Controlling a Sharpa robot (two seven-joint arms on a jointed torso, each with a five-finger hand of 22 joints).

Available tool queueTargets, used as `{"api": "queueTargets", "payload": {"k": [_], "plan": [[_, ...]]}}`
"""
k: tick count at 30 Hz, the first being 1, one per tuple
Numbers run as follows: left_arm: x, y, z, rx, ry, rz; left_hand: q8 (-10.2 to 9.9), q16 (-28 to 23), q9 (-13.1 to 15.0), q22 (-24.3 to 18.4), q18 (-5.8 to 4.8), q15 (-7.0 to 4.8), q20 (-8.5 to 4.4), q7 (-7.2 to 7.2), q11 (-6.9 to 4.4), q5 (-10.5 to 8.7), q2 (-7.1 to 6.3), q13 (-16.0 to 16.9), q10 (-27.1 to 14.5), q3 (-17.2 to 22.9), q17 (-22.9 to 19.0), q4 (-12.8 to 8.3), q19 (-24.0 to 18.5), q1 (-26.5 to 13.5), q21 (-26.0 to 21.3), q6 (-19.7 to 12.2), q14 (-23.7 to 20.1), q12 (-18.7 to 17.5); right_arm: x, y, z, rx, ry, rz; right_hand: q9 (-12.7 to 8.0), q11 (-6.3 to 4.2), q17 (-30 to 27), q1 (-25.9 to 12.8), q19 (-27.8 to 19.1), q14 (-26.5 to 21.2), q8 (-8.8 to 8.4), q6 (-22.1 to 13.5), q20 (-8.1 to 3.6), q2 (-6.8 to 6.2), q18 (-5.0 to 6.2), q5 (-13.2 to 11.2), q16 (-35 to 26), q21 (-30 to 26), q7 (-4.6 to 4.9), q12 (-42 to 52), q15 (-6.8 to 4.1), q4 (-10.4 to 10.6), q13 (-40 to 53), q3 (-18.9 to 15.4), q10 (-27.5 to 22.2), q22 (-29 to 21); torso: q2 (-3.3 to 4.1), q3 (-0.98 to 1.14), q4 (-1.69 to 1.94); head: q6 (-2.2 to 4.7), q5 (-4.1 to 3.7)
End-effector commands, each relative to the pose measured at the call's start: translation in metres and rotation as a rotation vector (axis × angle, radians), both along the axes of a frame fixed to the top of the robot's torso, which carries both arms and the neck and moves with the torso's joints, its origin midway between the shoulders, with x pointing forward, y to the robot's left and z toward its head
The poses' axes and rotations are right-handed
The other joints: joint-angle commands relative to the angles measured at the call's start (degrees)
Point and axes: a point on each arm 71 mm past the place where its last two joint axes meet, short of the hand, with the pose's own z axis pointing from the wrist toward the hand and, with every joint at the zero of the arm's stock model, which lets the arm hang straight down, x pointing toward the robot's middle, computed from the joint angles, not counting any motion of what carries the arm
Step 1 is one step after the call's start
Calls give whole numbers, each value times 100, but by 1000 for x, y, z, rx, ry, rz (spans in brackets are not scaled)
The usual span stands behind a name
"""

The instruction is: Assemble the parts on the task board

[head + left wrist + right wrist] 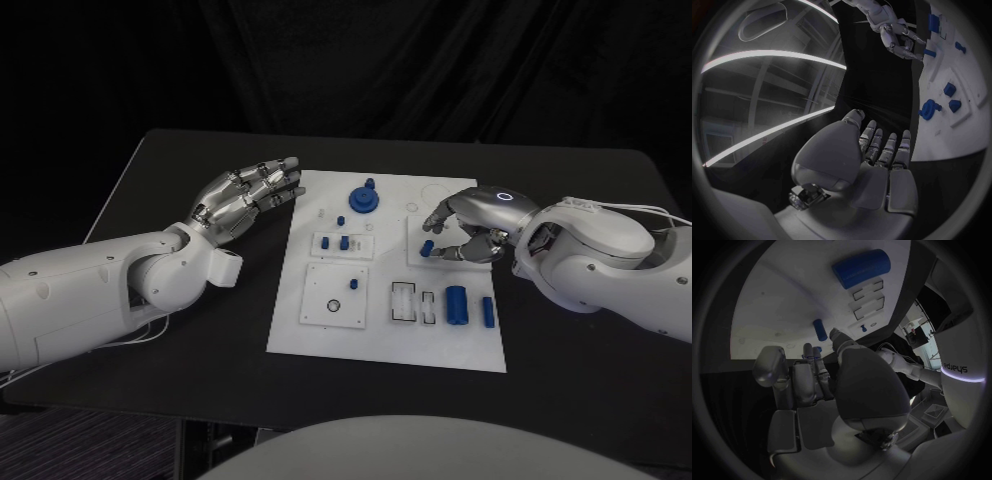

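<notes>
task board lies mid-desk, long axis running away from me. my right hand is over its far right block, fingers part open above small blue peg that stands upright there; not holding it. left hand hovers beside board's left edge, fingers spread, empty. right hand nearer.

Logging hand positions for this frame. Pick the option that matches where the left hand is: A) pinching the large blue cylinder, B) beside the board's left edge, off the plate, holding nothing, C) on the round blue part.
B: the left hand sits at the left edge of the task board, fingers extended together, holding nothing.
</notes>
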Motion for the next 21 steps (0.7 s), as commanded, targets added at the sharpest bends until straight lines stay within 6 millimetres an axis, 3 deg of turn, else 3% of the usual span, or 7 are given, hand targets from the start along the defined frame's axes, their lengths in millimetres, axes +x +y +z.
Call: {"api": "queueTargets", "payload": {"k": [1, 11, 21], "plan": [[-1, -1, 0, -12, -7, -6, 22, 18, -1, -1, -53, 35, -13, 20, 42, 19, 62, 1, -17, 33, 7, 14, 45, -2, 19, 5, -10, 34, 1, 1, -5, -21, 20, -14, -26, 12, 1, 172, 49, 44, 52, 96, 3, 58, -79, 297, -13, 11, -5, -95, 12, -84, -42, 49, 87, 781, 1, 3, 10, 1, -15], [-1, -1, 0, -12, -4, -8, 23, 23, -1, -5, -55, 38, -13, 22, 45, 19, 63, 1, -18, 42, 7, 8, 46, 1, 19, 7, -8, 35, 4, 6, -13, -29, 39, -5, -24, -27, 188, 420, 172, 146, 192, 484, -31, 125, -129, 691, 70, 288, -56, -298, -29, -207, -156, 368, 461, 856, 1, -2, 0, 1, 10], [-1, -2, -1, -12, -1, -13, 23, 23, -1, -5, -58, 40, -12, 24, 48, 19, 63, 2, -18, 49, 7, 3, 48, 2, 19, 7, -9, 37, 6, 9, -17, -20, 35, 5, -24, -64, 171, 491, 167, 142, 188, 534, -54, 136, -127, 733, 55, 288, -100, -351, -57, -264, -183, 529, 615, 854, 1, 1, 11, 1, -3]]}}
